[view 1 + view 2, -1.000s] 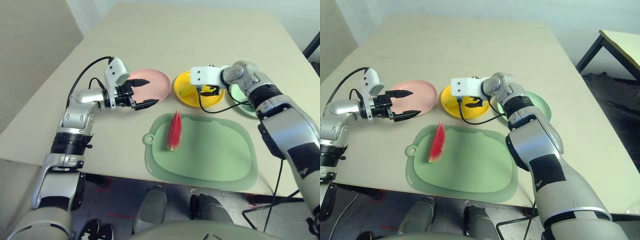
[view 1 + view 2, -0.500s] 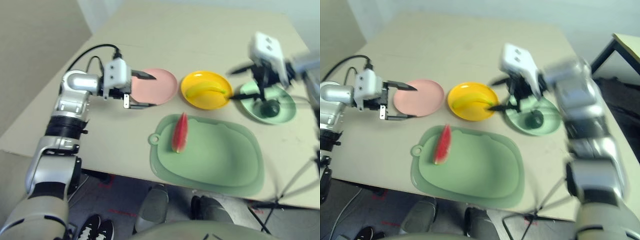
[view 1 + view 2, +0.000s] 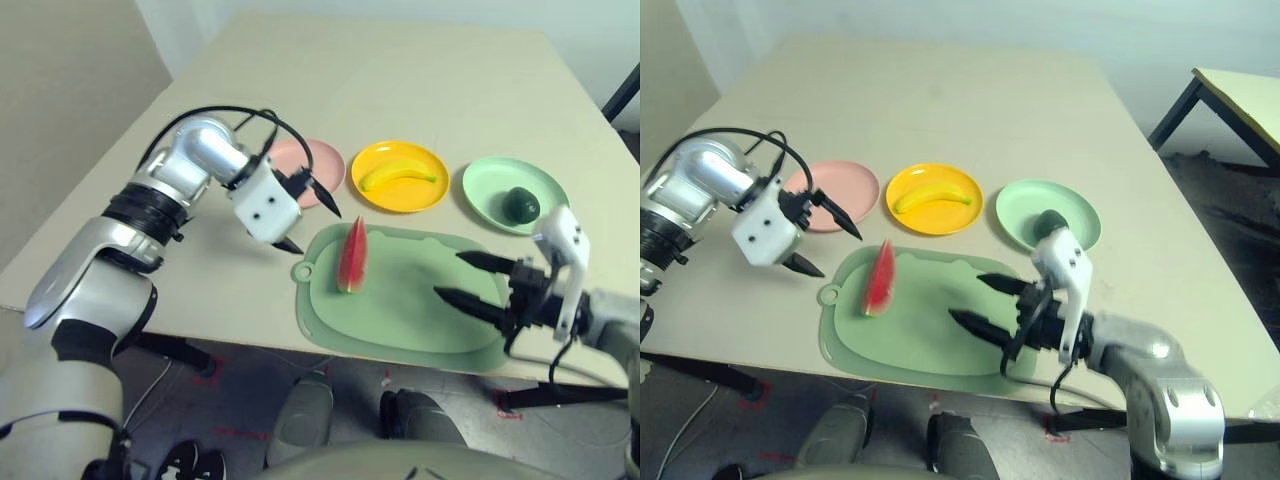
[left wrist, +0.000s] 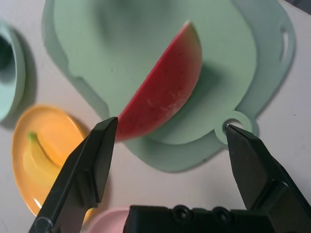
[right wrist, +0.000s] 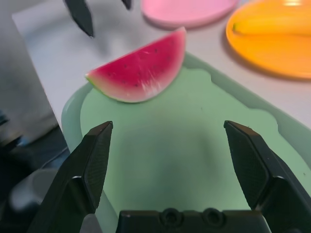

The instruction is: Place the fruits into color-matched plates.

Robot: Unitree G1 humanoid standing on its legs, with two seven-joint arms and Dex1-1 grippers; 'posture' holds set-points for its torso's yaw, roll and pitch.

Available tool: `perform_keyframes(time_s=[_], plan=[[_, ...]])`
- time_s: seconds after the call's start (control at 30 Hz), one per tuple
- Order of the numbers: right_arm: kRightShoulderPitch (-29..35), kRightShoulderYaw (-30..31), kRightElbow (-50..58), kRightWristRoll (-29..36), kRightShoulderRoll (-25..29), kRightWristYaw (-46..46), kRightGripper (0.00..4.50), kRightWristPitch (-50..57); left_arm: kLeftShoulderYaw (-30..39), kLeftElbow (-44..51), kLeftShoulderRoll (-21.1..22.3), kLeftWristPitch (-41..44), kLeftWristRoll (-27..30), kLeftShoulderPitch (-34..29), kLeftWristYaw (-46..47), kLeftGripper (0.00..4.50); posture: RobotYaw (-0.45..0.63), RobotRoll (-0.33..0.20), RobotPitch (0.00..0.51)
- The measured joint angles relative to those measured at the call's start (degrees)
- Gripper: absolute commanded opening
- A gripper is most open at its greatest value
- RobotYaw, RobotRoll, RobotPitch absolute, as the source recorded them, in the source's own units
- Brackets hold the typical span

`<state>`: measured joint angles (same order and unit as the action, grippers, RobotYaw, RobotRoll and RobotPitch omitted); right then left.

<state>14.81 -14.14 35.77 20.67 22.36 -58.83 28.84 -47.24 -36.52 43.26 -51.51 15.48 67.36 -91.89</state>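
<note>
Nearest, the right gripper [image 3: 472,279] hangs over the near right part of the green cutting mat [image 3: 420,320], jaws spread wide and holding nothing. That part of the mat is bare, giving open room up to the near edge of the surface [image 3: 200,300]. The watermelon wedge [image 3: 350,255] lies on the mat's left portion, beside the tab with the hole. The left gripper [image 3: 305,212] hovers just left of the wedge, angled down, jaws spread and empty, between the mat and the pink plate [image 3: 305,168]. Beyond, the banana [image 3: 398,176] lies in the yellow-orange plate [image 3: 400,195] and the avocado [image 3: 519,204] in the mint green plate [image 3: 495,185].

A second ago the right gripper was over the yellow-orange plate; it has withdrawn to the near side. The left gripper has swung toward the wedge.

The surface is plain beige; a dark table leg [image 3: 1170,105] stands far right.
</note>
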Motion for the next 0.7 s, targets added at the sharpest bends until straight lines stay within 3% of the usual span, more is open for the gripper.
perform_keyframes(time_s=[0.17,0.27,0.4,0.7], plan=[[5.5,4.4,-10.8,-3.4,-1.7,-3.8,4.49,-29.1,-2.3,-5.6,-4.4,-3.2,0.0,1.5,0.0,4.50,0.19,0.000,0.112],[7.8,5.5,-15.0,-3.7,-1.0,-5.3,4.49,-39.4,-3.3,-8.0,-6.2,-4.9,-0.6,2.7,0.0,4.50,0.18,0.000,0.111],[9.1,6.5,-20.1,-4.0,1.7,-5.5,4.49,-45.9,-4.1,-11.6,-8.7,-8.4,-3.2,4.4,0.0,4.50,0.16,0.000,0.109],[9.6,9.0,-18.1,-4.1,2.2,1.6,4.49,-46.7,-6.7,-15.8,-14.1,-12.4,-6.5,2.9,0.0,4.50,0.10,0.000,0.103]])
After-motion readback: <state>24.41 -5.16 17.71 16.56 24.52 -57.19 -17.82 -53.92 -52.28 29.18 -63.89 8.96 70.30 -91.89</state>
